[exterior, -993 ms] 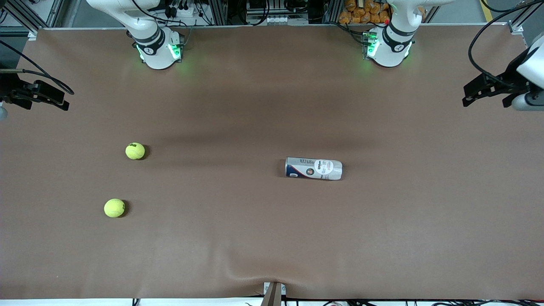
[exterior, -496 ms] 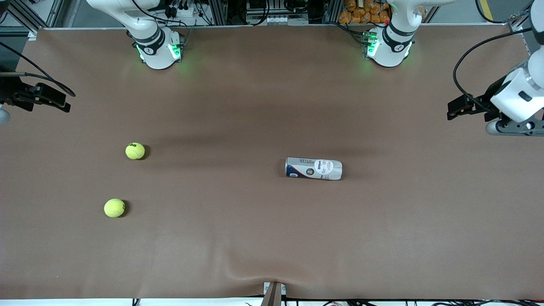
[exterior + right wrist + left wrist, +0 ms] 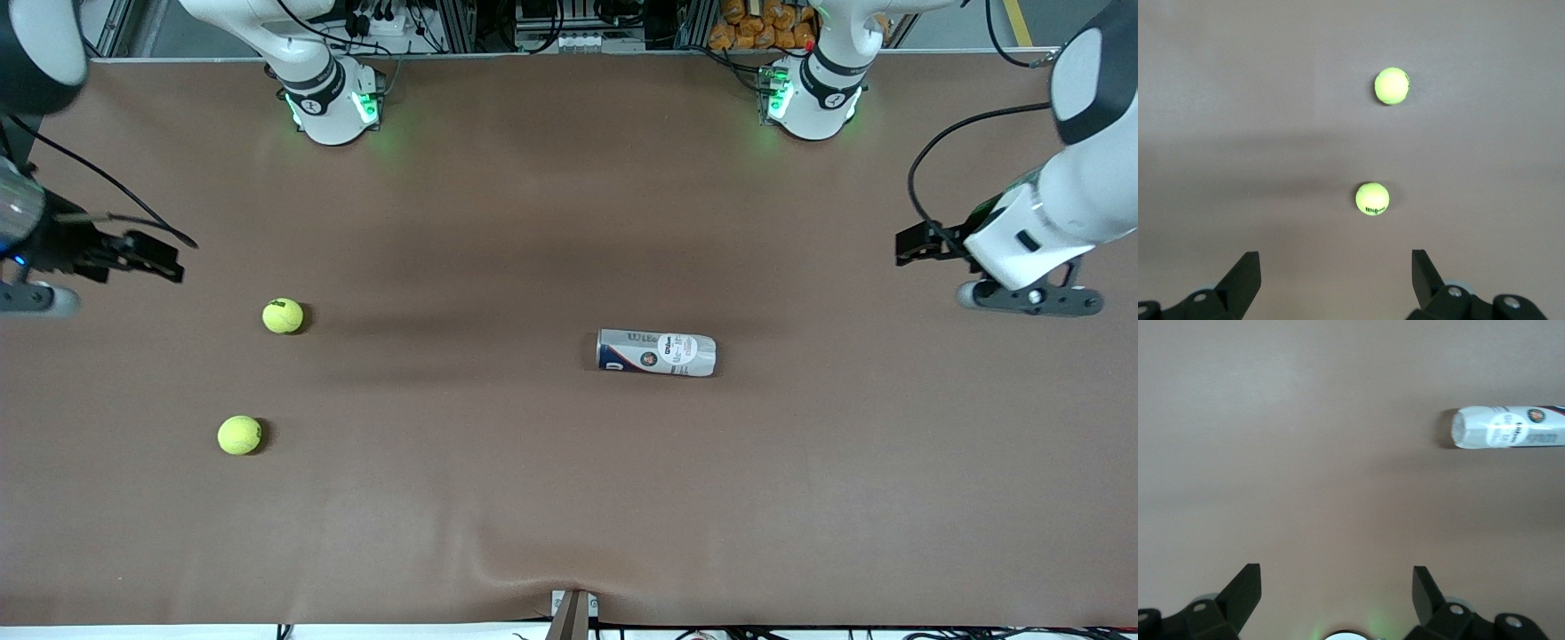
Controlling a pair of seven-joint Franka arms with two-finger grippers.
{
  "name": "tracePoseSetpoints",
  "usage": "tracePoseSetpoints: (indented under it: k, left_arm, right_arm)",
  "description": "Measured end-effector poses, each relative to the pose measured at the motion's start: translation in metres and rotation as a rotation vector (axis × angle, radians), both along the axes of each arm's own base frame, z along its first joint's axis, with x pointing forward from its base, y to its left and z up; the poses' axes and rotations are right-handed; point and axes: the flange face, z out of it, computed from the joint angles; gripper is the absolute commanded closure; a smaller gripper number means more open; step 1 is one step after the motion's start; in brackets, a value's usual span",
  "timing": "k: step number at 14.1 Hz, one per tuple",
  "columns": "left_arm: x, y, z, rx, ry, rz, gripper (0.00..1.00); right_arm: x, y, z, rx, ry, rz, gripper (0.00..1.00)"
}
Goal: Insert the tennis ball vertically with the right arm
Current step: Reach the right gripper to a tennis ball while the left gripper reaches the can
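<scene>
Two yellow-green tennis balls lie on the brown table toward the right arm's end: one (image 3: 283,316) (image 3: 1372,199) farther from the front camera, one (image 3: 239,435) (image 3: 1391,86) nearer to it. A white and blue ball can (image 3: 656,352) (image 3: 1508,427) lies on its side near the table's middle. My right gripper (image 3: 164,265) (image 3: 1335,280) is open and empty, in the air over the table's edge at the right arm's end, still well short of the farther ball. My left gripper (image 3: 916,244) (image 3: 1337,597) is open and empty, in the air over the left arm's end of the table.
Both arm bases (image 3: 331,102) (image 3: 813,93) stand along the table's back edge. A small bracket (image 3: 572,613) sits at the middle of the front edge, where the brown cover (image 3: 498,498) is slightly wrinkled.
Both arms have swung in from the table's ends. My right gripper has moved down toward the farther ball. My left gripper has moved down and toward the can.
</scene>
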Motion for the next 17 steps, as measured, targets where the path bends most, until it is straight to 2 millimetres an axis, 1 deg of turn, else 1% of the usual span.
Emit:
tracePoseSetpoints:
  k: [2, 4, 6, 7, 8, 9, 11, 12, 13, 14, 17]
  left_arm:
    - [0.004, -0.01, -0.012, -0.048, 0.026, -0.017, 0.0]
    - [0.009, -0.024, -0.027, -0.11, 0.044, -0.08, 0.0]
    - [0.015, -0.042, -0.043, -0.159, 0.044, -0.132, 0.0]
    - [0.016, -0.055, -0.049, -0.167, 0.047, -0.158, 0.0]
    - [0.015, -0.07, -0.053, -0.171, 0.05, -0.188, 0.0]
    - [0.012, -0.089, -0.057, -0.177, 0.049, -0.234, 0.0]
    - [0.005, -0.126, -0.062, -0.192, 0.035, -0.346, 0.0]
    - [0.003, -0.141, -0.068, -0.203, 0.029, -0.412, 0.0]
    - [0.003, -0.152, -0.076, -0.218, 0.026, -0.488, 0.0]
    - [0.005, -0.159, -0.088, -0.236, 0.025, -0.565, 0.0]
    - [0.019, -0.165, -0.13, -0.293, 0.014, -0.782, 0.0]
  right_arm:
    - [0.012, 0.011, -0.022, -0.016, 0.012, 0.02, 0.0]
    - [0.021, 0.027, -0.047, -0.06, 0.045, 0.058, 0.0]
    - [0.029, 0.04, -0.082, -0.099, 0.104, 0.088, 0.0]
    - [0.031, 0.041, -0.096, -0.109, 0.136, 0.091, 0.0]
    - [0.031, 0.038, -0.106, -0.115, 0.164, 0.088, 0.0]
    - [0.031, 0.036, -0.111, -0.118, 0.182, 0.084, 0.0]
    - [0.029, 0.032, -0.114, -0.121, 0.208, 0.078, 0.0]
    - [0.027, 0.03, -0.117, -0.122, 0.225, 0.074, 0.0]
    - [0.027, 0.027, -0.122, -0.124, 0.245, 0.069, 0.0]
    - [0.026, 0.022, -0.133, -0.125, 0.268, 0.062, 0.0]
    - [0.022, -0.002, -0.186, -0.123, 0.328, 0.031, 0.0]
